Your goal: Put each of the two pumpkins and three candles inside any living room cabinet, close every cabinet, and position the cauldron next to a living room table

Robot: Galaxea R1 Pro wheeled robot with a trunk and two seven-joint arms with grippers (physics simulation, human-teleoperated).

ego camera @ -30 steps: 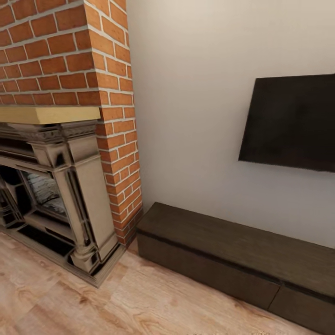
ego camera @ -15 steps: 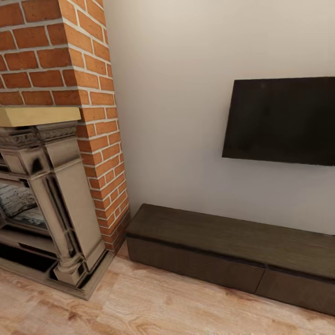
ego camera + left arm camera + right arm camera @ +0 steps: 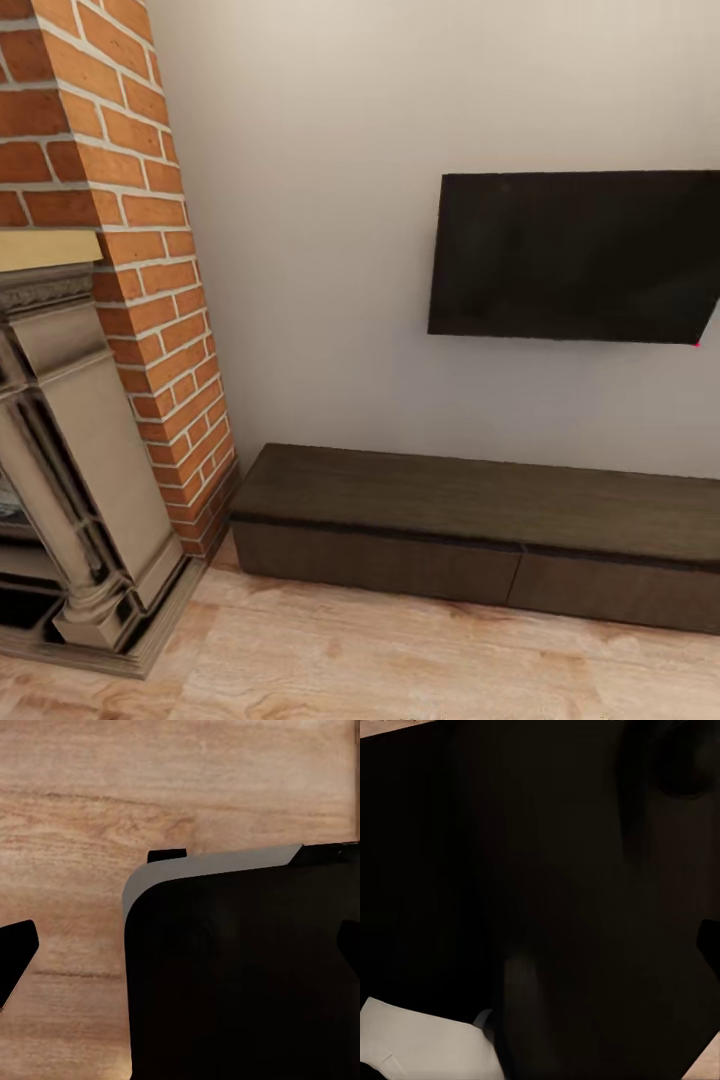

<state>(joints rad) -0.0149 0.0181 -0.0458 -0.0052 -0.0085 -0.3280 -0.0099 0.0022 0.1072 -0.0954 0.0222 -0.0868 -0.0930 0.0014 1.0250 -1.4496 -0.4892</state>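
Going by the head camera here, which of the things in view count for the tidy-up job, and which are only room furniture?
Part of the job:
- cabinet, the low dark wood console under the TV, its drawer fronts shut, its top bare

Just surroundings:
- TV, black, on the wall
- fireplace with its brick chimney
- plank floor

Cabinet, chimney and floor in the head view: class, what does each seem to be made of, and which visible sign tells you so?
Cabinet: looks like dark brown wood, matte; faint grain runs along its top.
Chimney: seemingly red-orange brick with pale mortar joints.
Floor: apparently light wood planks, with streaked grain and knots.
As renders, these could be mere surface textures.
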